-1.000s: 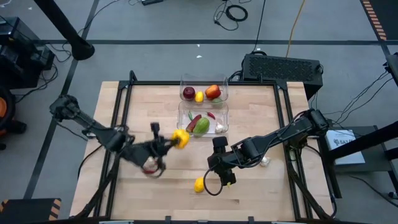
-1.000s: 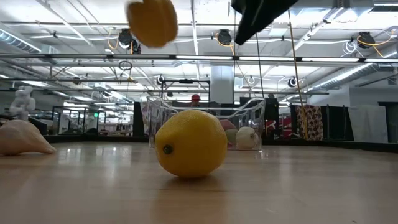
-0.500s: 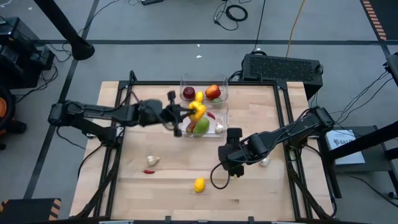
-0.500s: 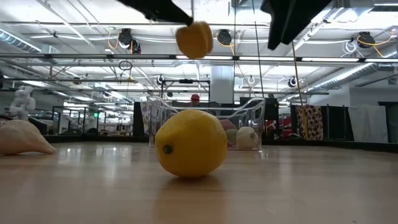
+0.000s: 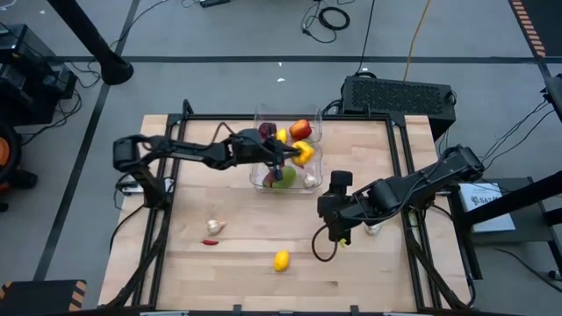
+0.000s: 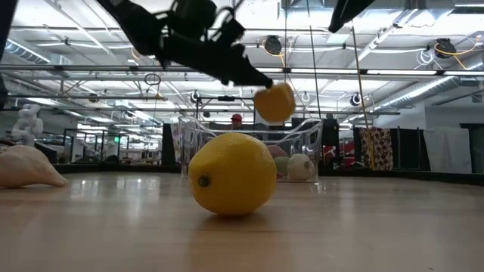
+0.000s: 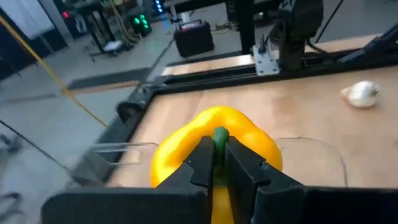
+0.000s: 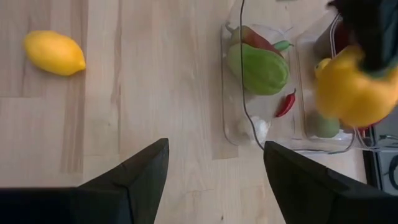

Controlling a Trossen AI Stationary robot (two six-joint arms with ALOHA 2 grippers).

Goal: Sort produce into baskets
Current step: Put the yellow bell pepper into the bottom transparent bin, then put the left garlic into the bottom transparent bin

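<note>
My left gripper (image 5: 290, 156) is shut on a yellow pepper (image 5: 304, 154), held in the air above the right part of the two clear baskets. The far basket (image 5: 260, 120) holds red apples and a lemon. The near basket (image 5: 256, 172) holds a green fruit (image 8: 258, 67), a dark red pepper, a chilli (image 8: 286, 103) and a garlic bulb. My right gripper (image 5: 336, 230) is open and empty, above the table to the right of a lemon (image 5: 281, 260) that lies on the wood. My left gripper pinches the yellow pepper's green stem (image 7: 218, 138) between its two fingers. The arm reaches in from the table's left, slanting down in the low view. The pepper (image 6: 274, 102) hangs at the fingertips, lifted clear above the baskets.
A garlic bulb (image 5: 213, 226) and a small red chilli (image 5: 209, 241) lie on the table at the near left. Another garlic bulb (image 5: 375, 228) lies by my right arm. A black box (image 5: 399, 95) stands beyond the table's far right corner.
My left gripper has carried the yellow pepper from the middle of the table toward the far and right, over the baskets, and has come lower. My right gripper has gone a little toward the table's right edge, away from the lemon.
</note>
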